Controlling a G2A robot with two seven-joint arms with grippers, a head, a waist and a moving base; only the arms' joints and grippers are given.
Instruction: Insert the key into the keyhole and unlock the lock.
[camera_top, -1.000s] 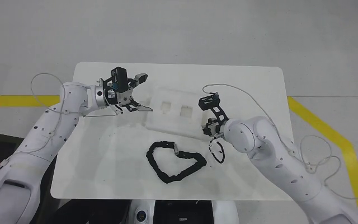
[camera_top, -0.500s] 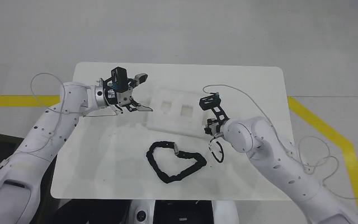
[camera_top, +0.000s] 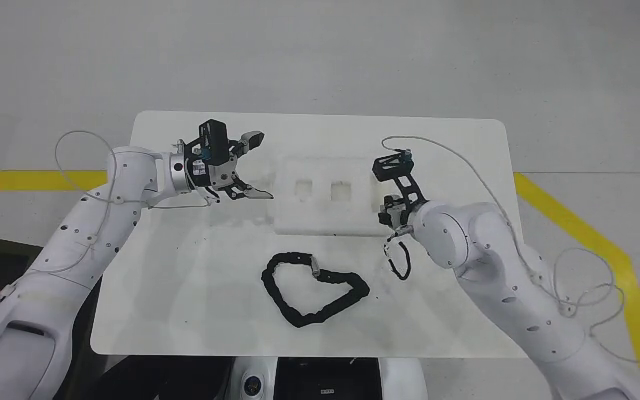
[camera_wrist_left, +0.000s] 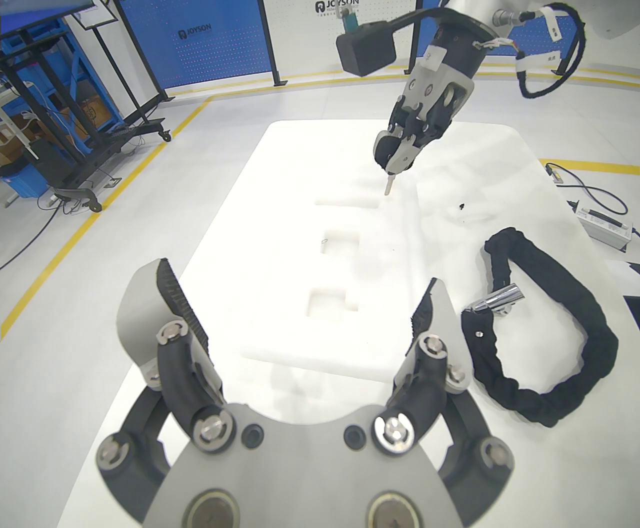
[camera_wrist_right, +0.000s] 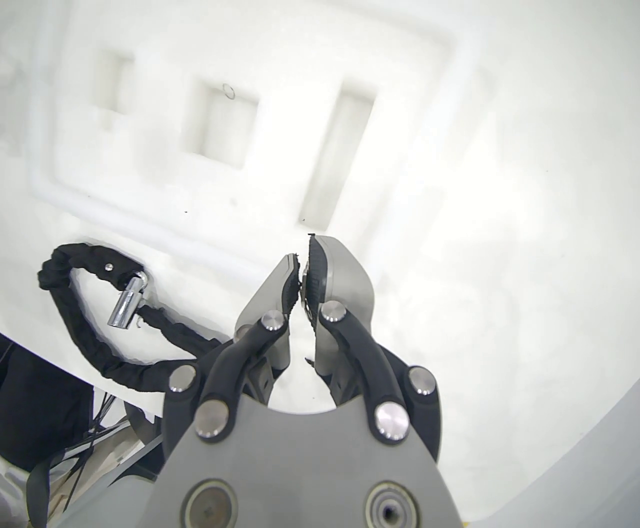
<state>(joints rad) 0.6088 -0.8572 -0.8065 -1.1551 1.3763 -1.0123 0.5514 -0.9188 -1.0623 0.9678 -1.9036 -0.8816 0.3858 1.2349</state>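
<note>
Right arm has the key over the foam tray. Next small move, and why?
Probably carry the right gripper and its key toward the chrome cylinder of the chain lock: the key hangs above the foam tray, apart from the lock; the left gripper is open.

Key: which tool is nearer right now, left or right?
Right. The right tool is shut on the key, its tip pointing down over one end of the foam tray. The left tool hangs open at the tray's opposite end, apart from the key.
</note>
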